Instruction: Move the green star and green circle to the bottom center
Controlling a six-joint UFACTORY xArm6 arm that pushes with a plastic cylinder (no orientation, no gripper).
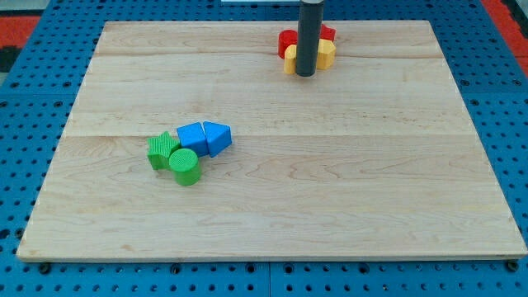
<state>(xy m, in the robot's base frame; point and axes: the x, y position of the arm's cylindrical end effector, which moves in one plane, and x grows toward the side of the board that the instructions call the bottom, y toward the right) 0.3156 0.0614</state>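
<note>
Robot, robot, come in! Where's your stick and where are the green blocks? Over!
My tip up top, among red and yellow blocks. Green star and green circle left of center, touching. Blue blocks right beside them.

No legible txt or labels.

My tip [305, 74] sat at the view's top, right of centre, in the middle of a red/yellow cluster: the rod [310, 33] hid part of the red blocks [287, 40], and a yellow block [327, 54] showed on its right. Well apart, left of centre on the wooden board [330, 190]: green star [162, 150] touching green circle [185, 166], which sat lower right of it. Blue cube [192, 137] and blue triangle [218, 137] were packed against them on the right.
</note>
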